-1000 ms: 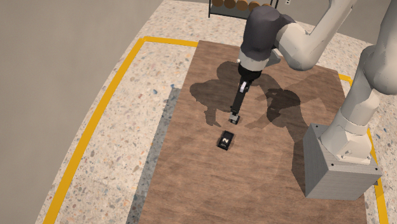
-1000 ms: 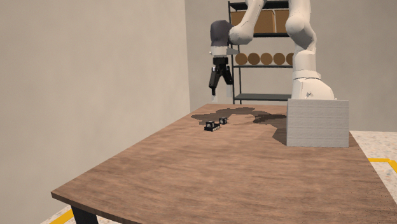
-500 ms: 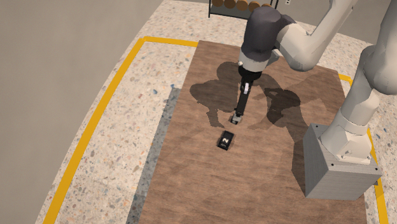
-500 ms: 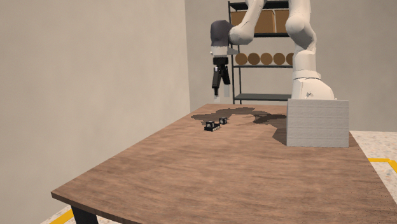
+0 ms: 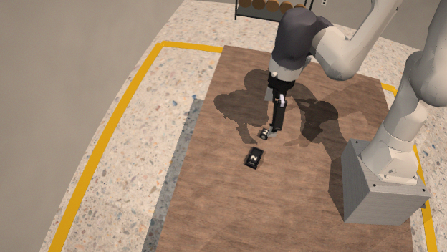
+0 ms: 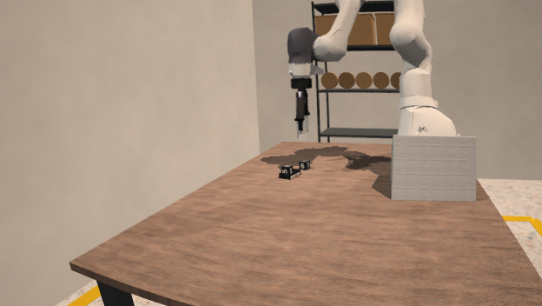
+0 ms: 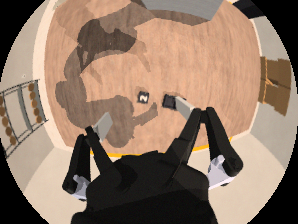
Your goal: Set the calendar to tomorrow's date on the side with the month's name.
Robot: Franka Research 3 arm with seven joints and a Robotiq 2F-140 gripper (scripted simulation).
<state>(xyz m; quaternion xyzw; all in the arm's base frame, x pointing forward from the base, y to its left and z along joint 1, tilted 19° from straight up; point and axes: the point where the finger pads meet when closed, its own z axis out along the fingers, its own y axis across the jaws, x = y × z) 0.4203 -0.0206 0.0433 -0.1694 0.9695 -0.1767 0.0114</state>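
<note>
The end effector [image 5: 275, 116] [image 6: 301, 130] [image 7: 142, 110] hangs above the table [image 5: 286, 200] [image 6: 278, 226] [image 7: 215, 75], pointing down, its fingers spread wide with nothing between them. Below it, the nearest thing is the loose cube [image 5: 264, 134] [image 6: 304, 165] [image 7: 143, 97], resting directly on the table, apart from the fingertips. Its top face carries a 2, and a 6 shows on a side in the exterior view. Farther out, on the side of the end effector toward the exterior camera, the tray [image 5: 250, 166] [image 6: 292, 176] lies on the table near the loose cube but not touching it. One cube [image 5: 253, 157] [image 6: 287, 169] stands in the tray, with a 2 on top and a 5 on a side. Well away from the end effector, the arm's grey mount [image 5: 390, 209] [image 6: 433, 169] [image 7: 192, 9] stands on the same table. Beyond the table is a shelf [image 6: 358, 90].

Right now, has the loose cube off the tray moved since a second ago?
No. In the exterior view, the loose cube sits in the same spot relative to the tray.
</note>
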